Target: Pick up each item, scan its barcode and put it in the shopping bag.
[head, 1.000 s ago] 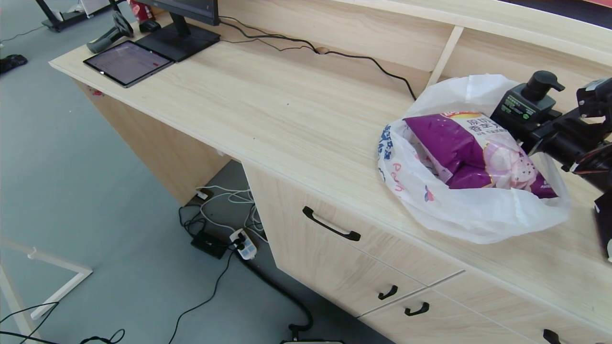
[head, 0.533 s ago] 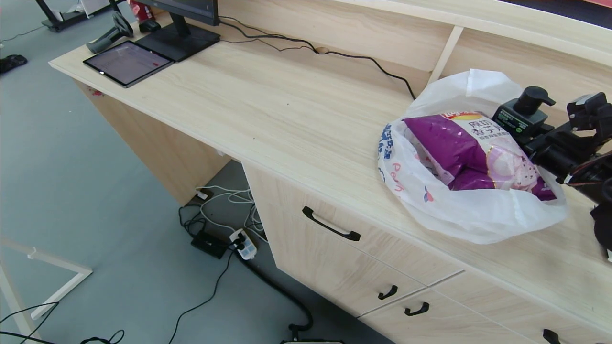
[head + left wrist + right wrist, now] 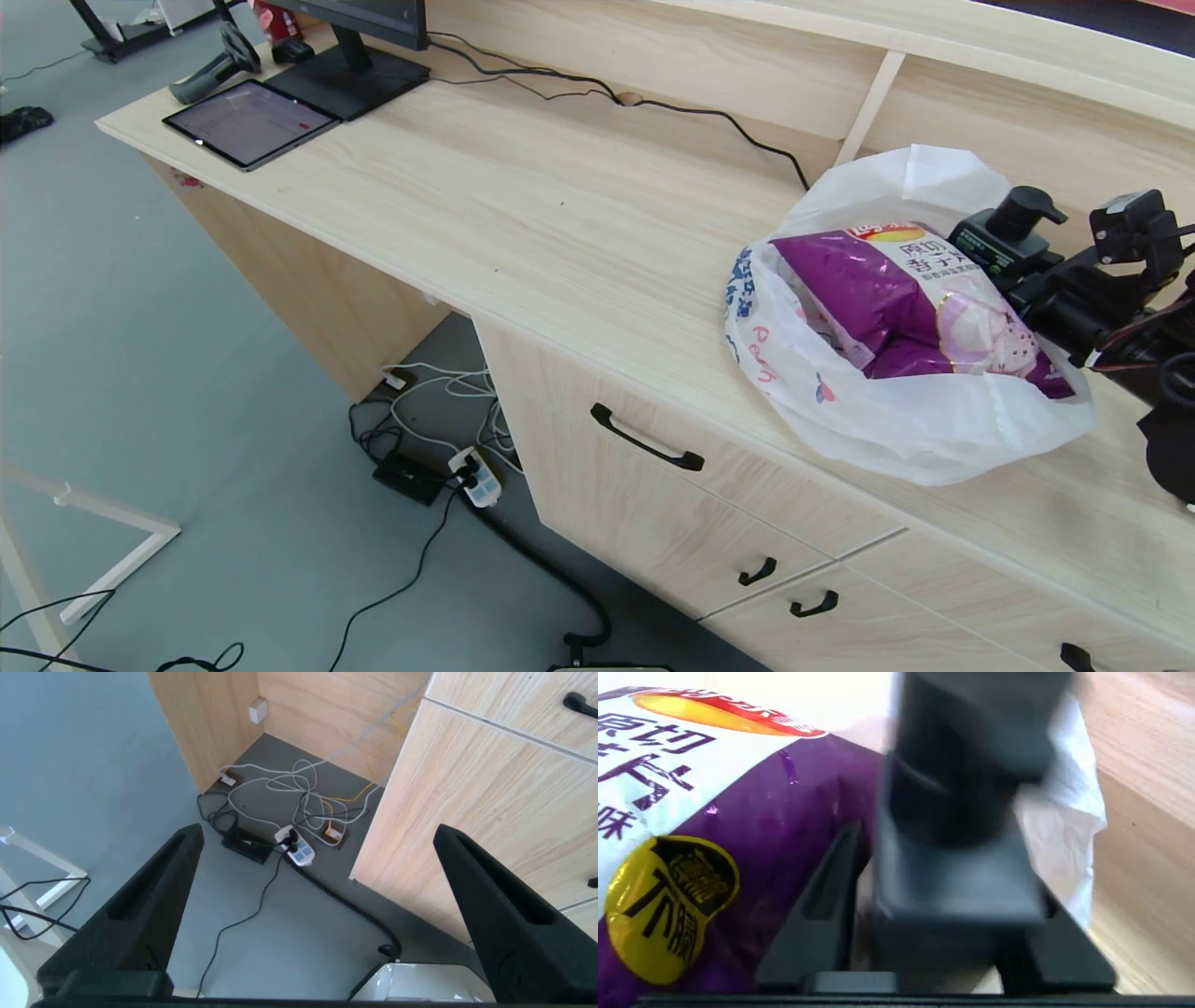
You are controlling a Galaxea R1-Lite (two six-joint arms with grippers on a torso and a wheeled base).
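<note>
Noting left gripper low beside pale laminate drawer fronts, dark angular fingers spread wide apart, above grey floor and tangled cables. Finding, close to the front edge of the woodgrain counter, a crinkled white plastic shopping bag, mouth gaping, with a glossy purple crisp packet lying inside. Recording right gripper loosening around a squat dark pump bottle, tilted at the bag's rear rim, just beside the packet. Logging a wide stretch of smooth wood between bag and far corner, where flat tablet, monitor foot and handheld scanner sit.
</note>
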